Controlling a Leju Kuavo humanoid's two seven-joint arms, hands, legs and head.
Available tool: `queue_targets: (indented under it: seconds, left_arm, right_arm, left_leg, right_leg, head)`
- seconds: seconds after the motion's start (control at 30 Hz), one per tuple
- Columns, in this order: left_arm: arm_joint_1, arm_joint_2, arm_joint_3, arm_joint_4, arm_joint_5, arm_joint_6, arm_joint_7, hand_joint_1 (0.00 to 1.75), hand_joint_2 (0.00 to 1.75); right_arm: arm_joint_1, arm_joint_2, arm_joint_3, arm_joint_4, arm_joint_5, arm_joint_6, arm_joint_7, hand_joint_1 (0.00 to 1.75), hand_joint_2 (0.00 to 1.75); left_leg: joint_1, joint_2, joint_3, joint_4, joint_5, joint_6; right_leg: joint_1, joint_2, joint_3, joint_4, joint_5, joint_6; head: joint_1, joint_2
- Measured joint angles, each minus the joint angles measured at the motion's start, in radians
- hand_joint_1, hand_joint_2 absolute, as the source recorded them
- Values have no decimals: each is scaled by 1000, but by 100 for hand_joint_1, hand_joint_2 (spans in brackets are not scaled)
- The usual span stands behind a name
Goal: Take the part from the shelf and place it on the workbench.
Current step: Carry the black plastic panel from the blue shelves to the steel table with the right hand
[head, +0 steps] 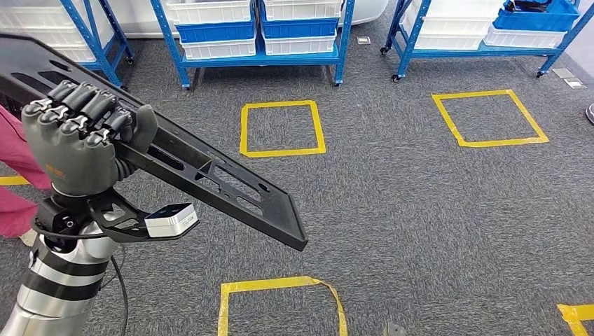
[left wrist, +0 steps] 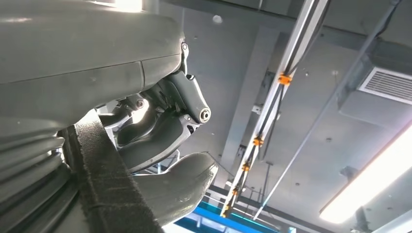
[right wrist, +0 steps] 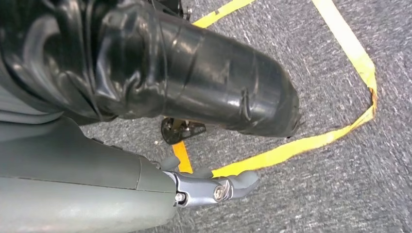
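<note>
The part (head: 210,178) is a long flat black plastic panel with slotted cut-outs. It slants from the upper left down toward the middle of the head view, above the carpet. My left hand (head: 80,136) is raised at the left and grips the panel near its middle, fingers curled over its lower edge. In the left wrist view the part's dark edge (left wrist: 109,187) crosses in front of the left hand's thumb (left wrist: 180,187), with the ceiling behind. My right hand (right wrist: 209,187) hangs low over the carpet and holds nothing.
Blue shelves (head: 256,59) with white and blue bins line the back. Yellow tape squares (head: 281,127) mark the grey carpet, one (head: 280,304) just ahead of me. A person in pink clothing (head: 15,175) stands at the left edge.
</note>
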Motion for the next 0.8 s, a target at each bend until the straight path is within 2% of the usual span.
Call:
queue_targets:
  seconds: [0.1, 0.43, 0.53, 0.57, 0.6, 0.67, 0.7, 0.73, 0.77, 0.8]
  left_arm:
    - [1, 2, 0, 0, 0, 1, 1, 175, 175]
    - [1, 5, -3, 0, -2, 2, 1, 175, 175]
    - [1, 8, -3, 0, -2, 2, 1, 175, 175]
    - [0, 10, -3, -1, -2, 3, 2, 175, 175]
    - [0, 10, -3, -1, -2, 3, 2, 175, 175]
    - [1, 11, -4, -1, -2, 4, 2, 175, 175]
    - [3, 11, -4, 0, -3, 4, 3, 175, 175]
    - [5, 11, -5, 0, -3, 4, 2, 175, 175]
    - [6, 11, -6, 0, -3, 4, 2, 175, 175]
    - [7, 11, -6, 0, -3, 4, 2, 175, 175]
  right_arm:
    - [0, 0, 0, 0, 0, 1, -7, 0, 0]
    - [0, 0, 9, 0, 22, 4, -28, 0, 0]
    - [-1, 1, 12, 0, 24, 5, -29, 0, 0]
    - [-1, 1, 14, 0, 24, 5, -29, 0, 0]
    - [-2, 0, 15, 0, 24, 5, -30, 0, 0]
    - [-2, -1, 17, 0, 25, 5, -30, 0, 0]
    - [-1, -1, 17, 0, 25, 5, -30, 0, 0]
    - [-1, -2, 17, 0, 25, 5, -30, 0, 0]
    - [0, -2, 18, 0, 25, 5, -30, 0, 0]
    - [0, -2, 18, 0, 25, 5, -30, 0, 0]
  left_leg:
    - [-2, -2, -7, -7, 3, 4]
    - [-12, -3, -16, -6, 11, 22]
    - [-9, -5, -7, -30, 25, 42]
    - [-4, -6, -1, -46, 34, 50]
    - [0, -7, 2, -58, 43, 53]
    - [4, -15, -3, -65, 51, 52]
    - [6, -21, -8, -64, 54, 48]
    - [9, -28, -12, -64, 57, 44]
    - [13, -36, -15, -64, 60, 37]
    - [19, -45, -18, -62, 63, 30]
  right_leg:
    - [2, -1, -5, -3, 3, 2]
    - [-2, -2, -10, -16, 19, 25]
    - [-4, -5, -7, -24, 24, 38]
    - [-3, -5, -16, -8, 12, 38]
    - [-3, -4, -35, 31, -9, 34]
    - [-8, -2, -96, 159, -68, 27]
    - [-12, -2, -124, 216, -87, 28]
    - [-17, -1, -135, 240, -91, 35]
    - [-23, -1, -125, 223, -78, 46]
    - [-31, 3, -95, 166, -53, 61]
  head:
    - [1, 0]
    - [1, 0]
    - [0, 0]
    - [0, 0]
    - [1, 0]
    - [2, 0]
    - [2, 0]
    - [2, 0]
    - [2, 0]
    - [2, 0]
